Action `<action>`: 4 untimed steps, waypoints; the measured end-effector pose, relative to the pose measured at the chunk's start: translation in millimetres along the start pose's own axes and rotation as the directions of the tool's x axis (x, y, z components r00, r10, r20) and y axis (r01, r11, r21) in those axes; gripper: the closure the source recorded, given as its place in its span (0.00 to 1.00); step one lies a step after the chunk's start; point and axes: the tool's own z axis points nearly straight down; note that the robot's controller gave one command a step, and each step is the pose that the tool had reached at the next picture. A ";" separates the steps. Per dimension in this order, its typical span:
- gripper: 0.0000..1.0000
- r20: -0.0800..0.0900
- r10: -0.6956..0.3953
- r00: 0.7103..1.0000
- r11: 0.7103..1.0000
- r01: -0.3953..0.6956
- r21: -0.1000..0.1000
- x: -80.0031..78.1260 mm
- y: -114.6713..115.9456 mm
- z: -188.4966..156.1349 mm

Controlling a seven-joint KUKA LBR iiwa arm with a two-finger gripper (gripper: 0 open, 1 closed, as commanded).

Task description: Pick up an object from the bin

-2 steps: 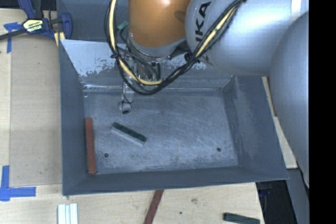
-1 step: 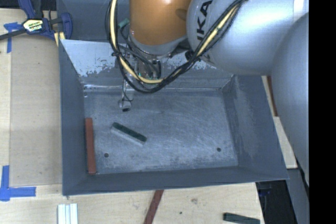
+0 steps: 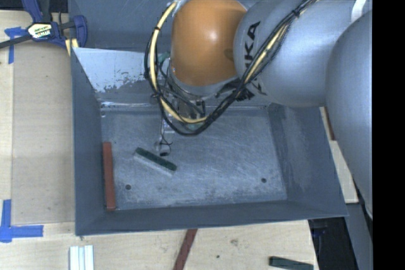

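Dark green strip point(image 3: 155, 160) lies flat on the floor of the bin point(image 3: 215, 212), at nine o'clock from centre, slanting from ten to four. The tool point(image 3: 164, 147) hangs just at its twelve o'clock side; wide or narrow, I cannot tell. The danger I see: the strip is thin and flat, so an off-middle pinch may make it swivel or skid away. The count is one green strip and one red-brown bar point(image 3: 109, 175) along the nine o'clock wall.
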 end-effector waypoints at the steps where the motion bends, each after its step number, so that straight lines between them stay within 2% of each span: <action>1: 0.00 -0.001 0.029 1.000 1.000 -0.029 0.002 -0.5 1.3 68.4; 2: 1.00 -0.004 -0.067 0.998 0.998 0.067 0.002 54.8 -24.9 115.6; 4: 1.00 -0.010 -0.072 0.997 0.997 0.072 0.003 57.9 -26.0 109.3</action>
